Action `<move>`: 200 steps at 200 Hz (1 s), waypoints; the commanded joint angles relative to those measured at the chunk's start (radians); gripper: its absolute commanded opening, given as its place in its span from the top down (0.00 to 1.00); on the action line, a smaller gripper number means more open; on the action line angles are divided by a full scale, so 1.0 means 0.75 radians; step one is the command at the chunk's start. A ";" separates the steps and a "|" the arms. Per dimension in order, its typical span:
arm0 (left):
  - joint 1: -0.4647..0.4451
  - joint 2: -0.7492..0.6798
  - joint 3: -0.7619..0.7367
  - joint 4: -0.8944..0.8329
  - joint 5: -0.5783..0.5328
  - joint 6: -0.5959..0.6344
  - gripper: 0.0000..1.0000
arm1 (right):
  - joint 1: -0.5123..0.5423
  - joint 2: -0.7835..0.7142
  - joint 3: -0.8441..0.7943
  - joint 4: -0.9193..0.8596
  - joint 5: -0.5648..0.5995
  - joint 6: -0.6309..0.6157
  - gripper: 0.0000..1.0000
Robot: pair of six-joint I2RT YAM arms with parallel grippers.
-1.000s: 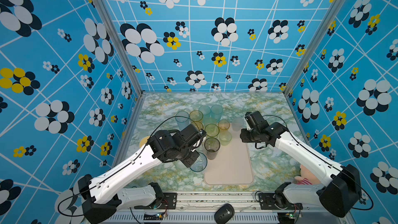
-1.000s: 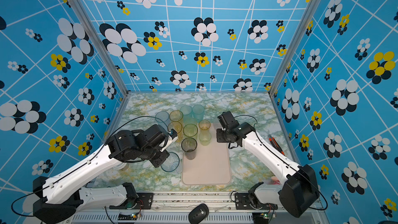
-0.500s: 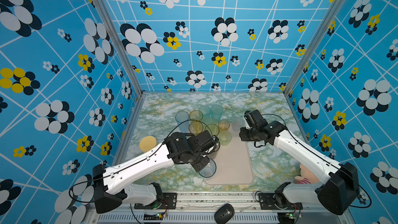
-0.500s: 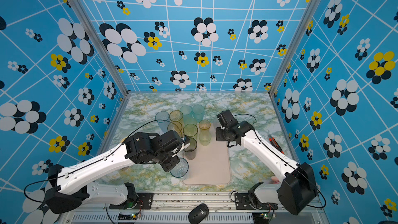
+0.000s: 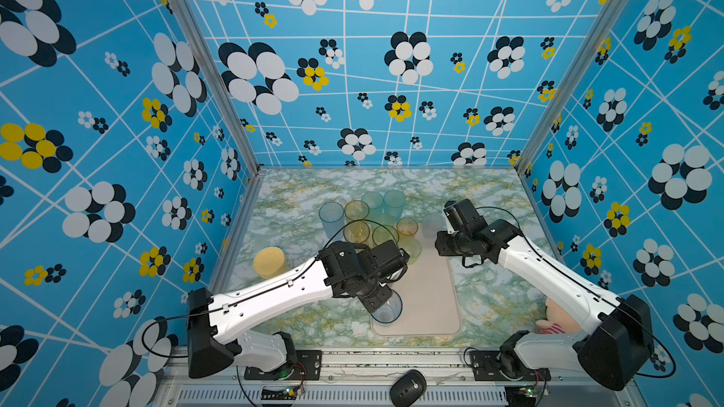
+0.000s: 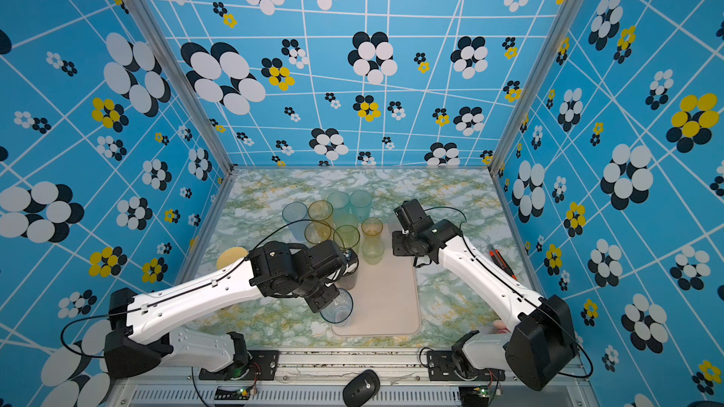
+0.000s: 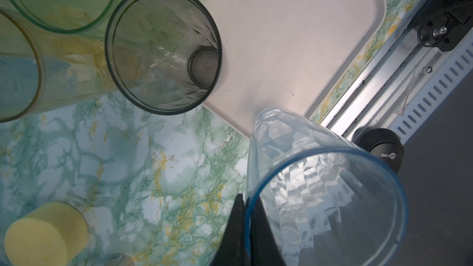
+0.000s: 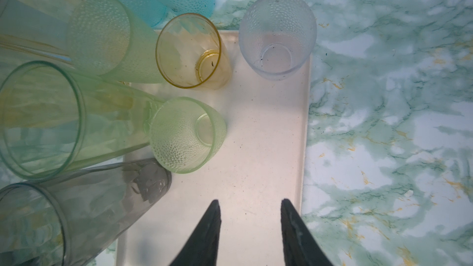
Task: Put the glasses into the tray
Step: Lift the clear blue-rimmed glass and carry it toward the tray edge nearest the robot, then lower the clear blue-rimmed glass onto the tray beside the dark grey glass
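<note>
Left tool clamped on blue-rimmed tumbler rim, at tray near-left corner. Right tool apart, empty.

The green-and-white marbled table carries a pale cream-pink tray lying flat near its front edge. A cluster of tumblers stands on the marble beside the tray's far left corner. A yellow disc sits near the left wall, and a pink plush toy lies at the front right.
</note>
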 commanded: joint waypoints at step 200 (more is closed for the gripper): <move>0.145 0.158 -0.097 0.139 0.080 0.065 0.96 | -0.001 0.063 0.023 0.015 0.011 -0.029 0.58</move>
